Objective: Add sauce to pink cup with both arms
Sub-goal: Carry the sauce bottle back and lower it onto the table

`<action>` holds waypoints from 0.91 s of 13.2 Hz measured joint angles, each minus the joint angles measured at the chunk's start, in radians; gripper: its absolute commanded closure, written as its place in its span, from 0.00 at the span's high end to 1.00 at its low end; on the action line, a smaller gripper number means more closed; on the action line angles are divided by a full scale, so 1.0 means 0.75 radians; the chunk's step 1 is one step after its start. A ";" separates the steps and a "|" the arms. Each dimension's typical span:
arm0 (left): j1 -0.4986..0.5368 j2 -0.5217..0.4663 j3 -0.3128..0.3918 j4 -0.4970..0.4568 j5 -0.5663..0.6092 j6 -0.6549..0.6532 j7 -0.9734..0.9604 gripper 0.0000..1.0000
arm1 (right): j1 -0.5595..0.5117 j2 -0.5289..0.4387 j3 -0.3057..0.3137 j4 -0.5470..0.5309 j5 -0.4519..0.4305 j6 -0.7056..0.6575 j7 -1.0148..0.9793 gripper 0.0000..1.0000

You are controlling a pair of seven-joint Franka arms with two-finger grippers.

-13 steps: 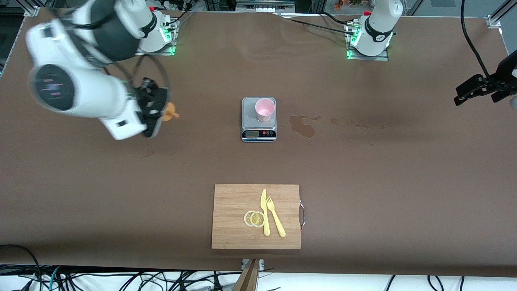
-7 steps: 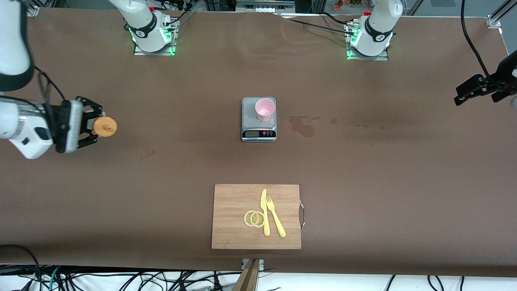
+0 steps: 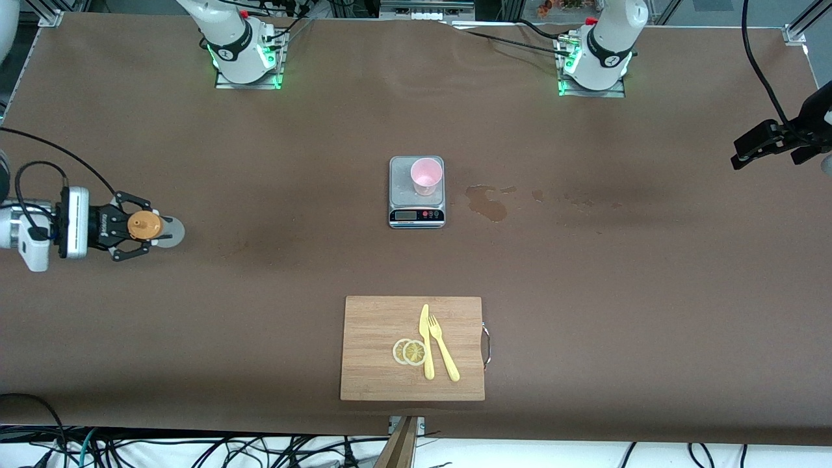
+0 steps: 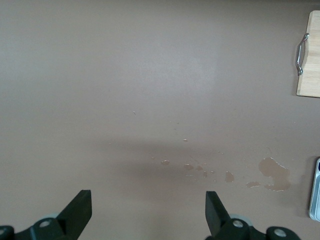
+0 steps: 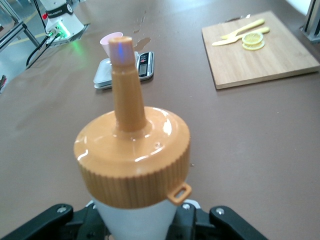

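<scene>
**Sauce bottle gripped, far from the cup**

Sauce sits clenched upright in the right gripper, over the table toward the right arm's end. The pink cup stands on a scale mid-table, well apart from the bottle. The left gripper waits with its fingers spread, holding nothing. Judged step: carrying the bottle. Next, it likely needs setting down on the table at that end and letting go.
</scene>
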 measured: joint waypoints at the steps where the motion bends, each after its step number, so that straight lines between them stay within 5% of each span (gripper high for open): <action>1: 0.000 0.000 0.000 0.000 0.000 0.000 0.000 1.00 | -0.005 0.063 -0.020 -0.005 0.051 0.007 -0.085 0.00; 5: 0.000 0.000 0.000 0.000 0.000 0.000 0.000 1.00 | -0.016 0.228 -0.039 -0.017 0.188 0.038 -0.276 0.00; 12: 0.000 0.000 -0.001 0.000 0.000 -0.001 0.000 1.00 | 0.008 0.235 -0.020 -0.150 0.355 0.157 -0.379 0.00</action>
